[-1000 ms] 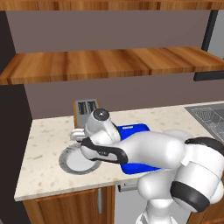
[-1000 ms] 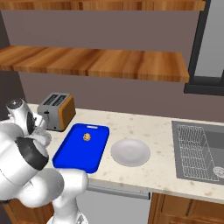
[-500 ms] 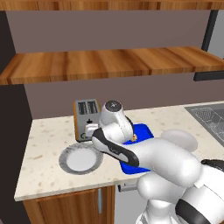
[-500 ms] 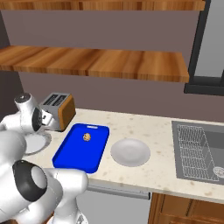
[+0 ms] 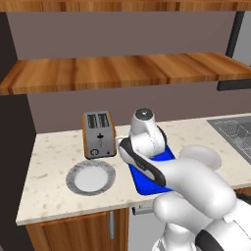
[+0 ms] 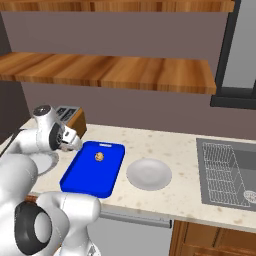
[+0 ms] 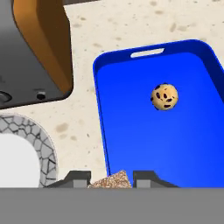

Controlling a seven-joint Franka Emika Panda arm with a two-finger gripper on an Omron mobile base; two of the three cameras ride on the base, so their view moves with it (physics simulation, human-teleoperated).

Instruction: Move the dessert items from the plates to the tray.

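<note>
Left base view: the arm is now reaching over the tray (image 5: 169,155), having swung right off the ribbed plate (image 5: 91,177), which is lying bare beside the toaster (image 5: 99,134) on the table (image 5: 49,162).

Right base view: the hand is hanging at the tray's left edge, nearer than before; one morsel (image 6: 99,157) is sitting on the tray, the plain plate (image 6: 149,174) just right of it.

Hand view: the gripper (image 7: 111,178) is pinching a brown crumbly morsel (image 7: 111,180) narrowly, above the tray's left edge.
</note>
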